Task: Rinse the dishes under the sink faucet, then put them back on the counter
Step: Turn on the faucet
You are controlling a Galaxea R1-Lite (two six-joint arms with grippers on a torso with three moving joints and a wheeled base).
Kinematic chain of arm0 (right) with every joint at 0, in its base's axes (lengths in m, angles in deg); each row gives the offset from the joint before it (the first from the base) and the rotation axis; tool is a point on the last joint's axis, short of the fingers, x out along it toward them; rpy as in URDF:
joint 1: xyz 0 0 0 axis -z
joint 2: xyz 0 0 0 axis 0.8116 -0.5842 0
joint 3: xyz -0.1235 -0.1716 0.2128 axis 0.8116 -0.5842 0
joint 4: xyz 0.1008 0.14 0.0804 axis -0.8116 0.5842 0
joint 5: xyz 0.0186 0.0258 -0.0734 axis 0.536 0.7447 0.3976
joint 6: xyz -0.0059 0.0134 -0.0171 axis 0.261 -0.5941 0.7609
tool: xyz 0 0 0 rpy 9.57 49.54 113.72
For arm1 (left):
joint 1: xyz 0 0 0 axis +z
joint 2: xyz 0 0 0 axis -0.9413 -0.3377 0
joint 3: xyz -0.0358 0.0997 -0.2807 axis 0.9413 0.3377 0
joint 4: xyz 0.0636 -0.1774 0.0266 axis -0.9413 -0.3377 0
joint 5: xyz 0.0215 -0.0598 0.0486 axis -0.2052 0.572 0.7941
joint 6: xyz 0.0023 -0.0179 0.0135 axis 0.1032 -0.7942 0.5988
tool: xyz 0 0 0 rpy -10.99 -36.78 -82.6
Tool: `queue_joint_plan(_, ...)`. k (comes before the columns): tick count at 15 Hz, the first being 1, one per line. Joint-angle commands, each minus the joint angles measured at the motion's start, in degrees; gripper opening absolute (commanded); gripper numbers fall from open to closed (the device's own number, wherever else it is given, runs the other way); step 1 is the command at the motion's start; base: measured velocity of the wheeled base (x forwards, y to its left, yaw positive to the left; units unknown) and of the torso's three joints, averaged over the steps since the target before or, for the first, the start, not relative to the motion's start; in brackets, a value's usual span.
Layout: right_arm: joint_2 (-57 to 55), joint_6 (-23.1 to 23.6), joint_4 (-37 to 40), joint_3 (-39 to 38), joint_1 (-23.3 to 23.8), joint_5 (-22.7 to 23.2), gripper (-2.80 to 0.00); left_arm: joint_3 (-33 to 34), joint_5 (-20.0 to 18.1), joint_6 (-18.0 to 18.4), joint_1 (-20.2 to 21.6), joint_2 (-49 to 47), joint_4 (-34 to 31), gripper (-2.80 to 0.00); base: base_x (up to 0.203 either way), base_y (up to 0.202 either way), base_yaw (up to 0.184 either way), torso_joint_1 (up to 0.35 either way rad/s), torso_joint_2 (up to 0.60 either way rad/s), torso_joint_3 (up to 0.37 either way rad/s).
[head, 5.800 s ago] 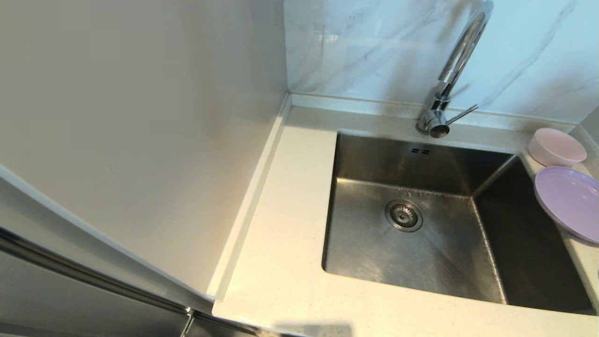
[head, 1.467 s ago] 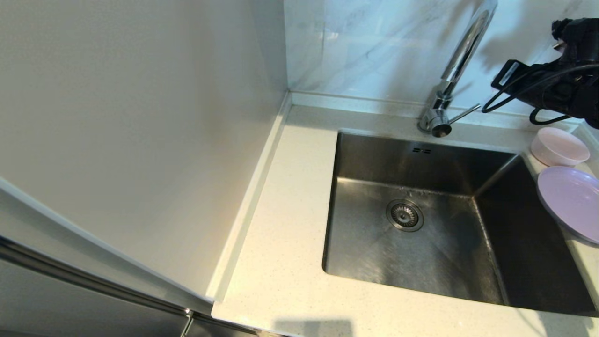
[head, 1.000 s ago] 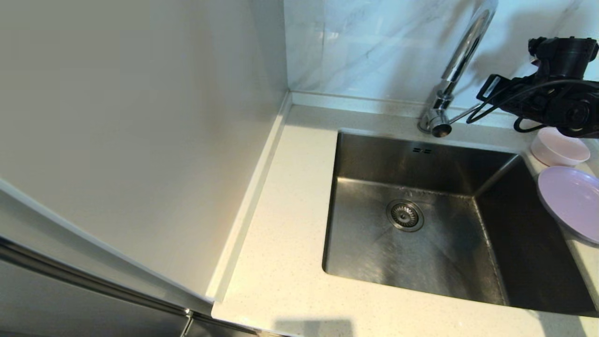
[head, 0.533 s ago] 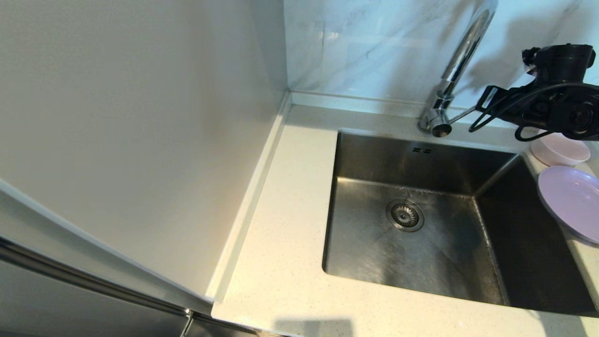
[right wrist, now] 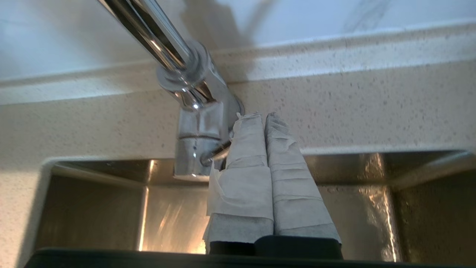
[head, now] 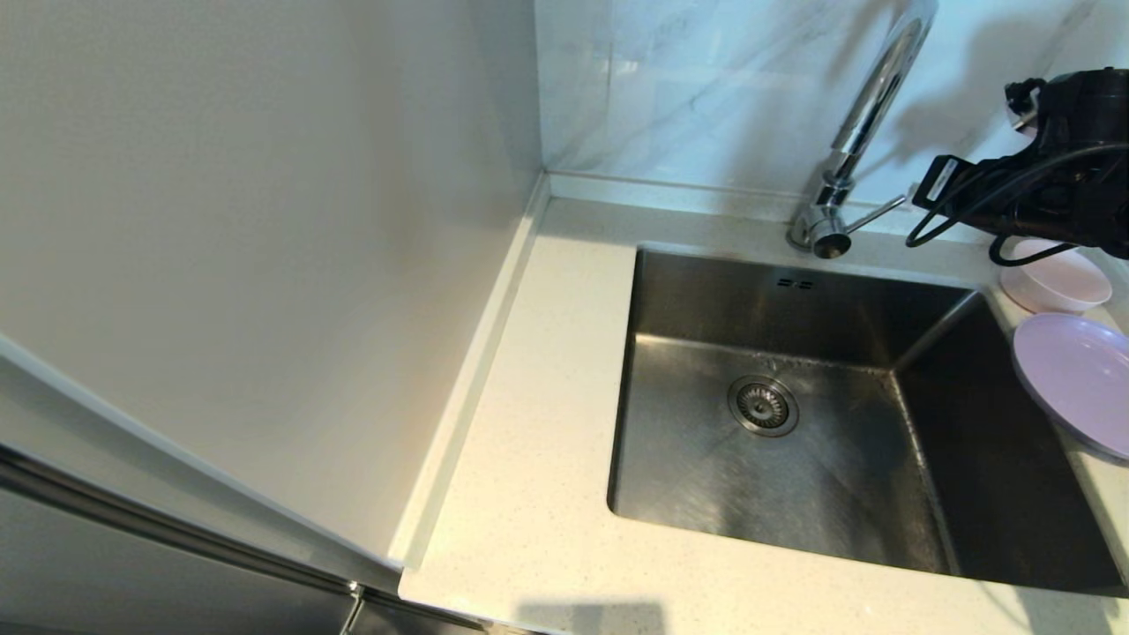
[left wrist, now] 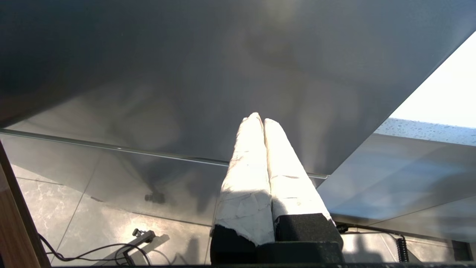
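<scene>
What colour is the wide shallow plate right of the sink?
Lilac-purple. The wide shallow matte plate shows best in the head view.

Black right arm (head: 1050, 190) with looping black cables, right gripper (right wrist: 264, 119) and left gripper (left wrist: 260, 121) fingers wrapped in white tape, black bases

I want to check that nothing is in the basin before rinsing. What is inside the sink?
Inside the sink only the round drain strainer and two overflow slots show; no dishes. Its near-right corner runs out of view, so that part cannot be checked.
</scene>
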Motion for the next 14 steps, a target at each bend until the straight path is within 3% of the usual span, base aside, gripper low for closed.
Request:
queue_joint_plan(1,0.2,-0.2,-0.2,0.9,0.0,0.0,-2.8,0.0,0.0,0.0,0.0,0.0,0.0,-2.8,0.0,0.0,0.0,0.0,0.0,0.0)
queue_joint_plan(14,-3.8,0.0,-4.6,3.2,-0.3,0.1,-2.8,0.0,0.0,0.0,0.0,0.0,0.0,-2.8,0.0,0.0,0.0,0.0,0.0,0.0)
